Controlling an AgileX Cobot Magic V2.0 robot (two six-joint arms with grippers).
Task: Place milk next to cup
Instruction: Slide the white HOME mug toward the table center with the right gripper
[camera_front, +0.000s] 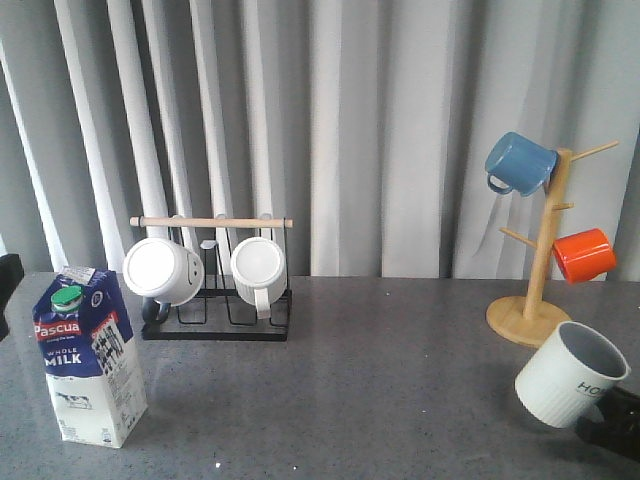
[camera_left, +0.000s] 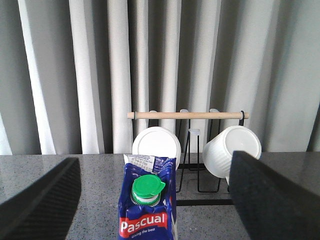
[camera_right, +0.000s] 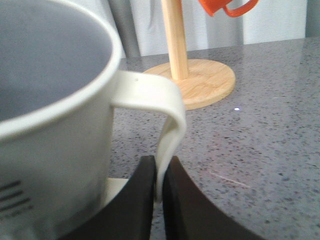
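1 gripper (camera_right: 159, 197) pinches the tilted cup (camera_front: 568, 374) by its handle.

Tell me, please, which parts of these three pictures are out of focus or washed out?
Right wrist view: the cup fills the near field, soft-edged, its handle pinched by blurred fingers. Left wrist view: the dark fingers blur, while the milk stays sharp. Front view: the plain white mug on the rack glares white.
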